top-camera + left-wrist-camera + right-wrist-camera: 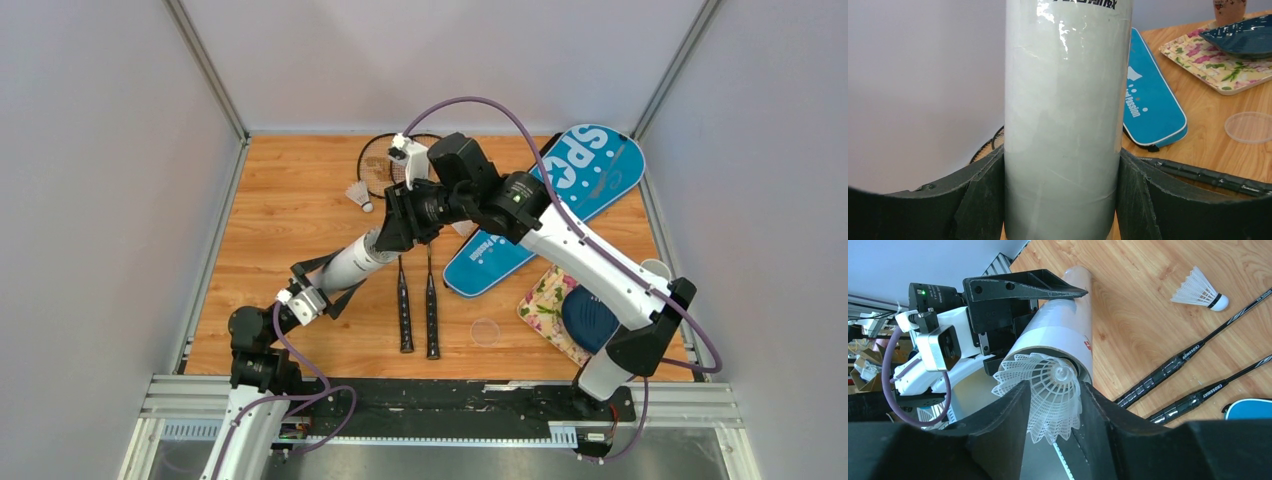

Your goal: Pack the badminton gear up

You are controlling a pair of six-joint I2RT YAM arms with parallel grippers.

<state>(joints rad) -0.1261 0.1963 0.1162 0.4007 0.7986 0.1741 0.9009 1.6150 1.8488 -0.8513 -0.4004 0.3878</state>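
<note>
My left gripper (1063, 200) is shut on the long white tube (1068, 110), which it holds tilted above the table (352, 264). My right gripper (1055, 412) is opening around a white shuttlecock's skirt, with the head right at the tube's open mouth (1060, 337). In the top view the right gripper (400, 222) sits at the tube's far end. Another shuttlecock (360, 194) lies on the wood, and it also shows in the right wrist view (1200, 289). Two black rackets (404, 305) (432, 312) lie side by side. The blue SPORT cover (545, 205) lies to their right.
A floral tray (543, 298) with a dark blue shell-shaped object (590, 318) on it lies at the right front. A clear round lid (486, 331) rests near the racket handles. Grey walls and metal rails enclose the wooden table (280, 230).
</note>
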